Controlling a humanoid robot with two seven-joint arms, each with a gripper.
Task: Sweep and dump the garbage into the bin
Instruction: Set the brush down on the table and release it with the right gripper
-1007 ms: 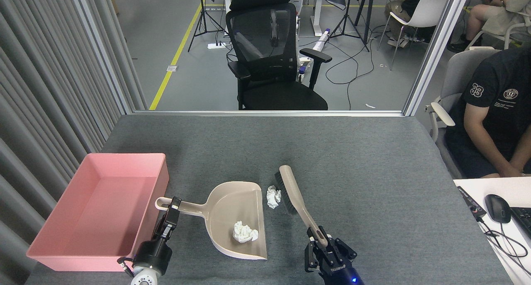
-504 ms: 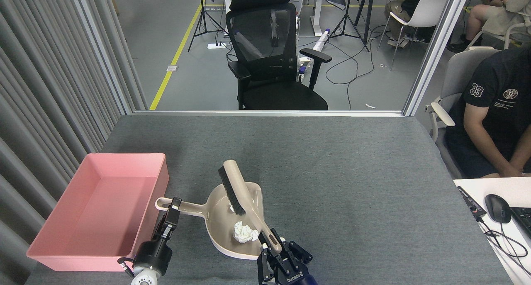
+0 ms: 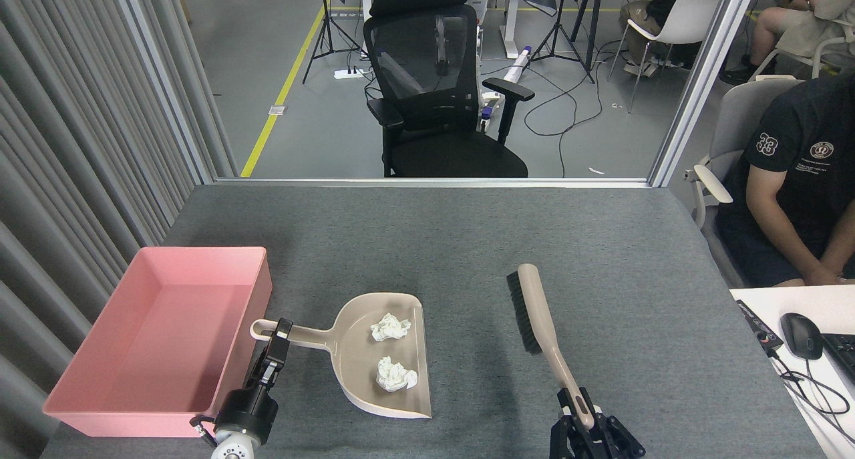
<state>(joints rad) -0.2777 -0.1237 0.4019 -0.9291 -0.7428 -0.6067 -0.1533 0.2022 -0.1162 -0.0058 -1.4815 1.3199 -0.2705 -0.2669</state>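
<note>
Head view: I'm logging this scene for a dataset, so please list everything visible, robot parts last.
Crumpled white tissue-paper wads: two, inside the dustpan.
Beige plastic long-handled dustpan: one, table centre-left.
Shallow pink plastic rectangular bin: one, table left, empty.
Beige hand brush with black bristles: one, right of the dustpan.
Grey felt-covered table: one.
Black mesh office chair: one, beyond the table.
Black computer mouse: one, on the white side desk.
Seated person in a dark T-shirt: one, right edge.
Left gripper: black, shut on the dustpan handle.
Right gripper: black, shut on the brush handle.
</note>
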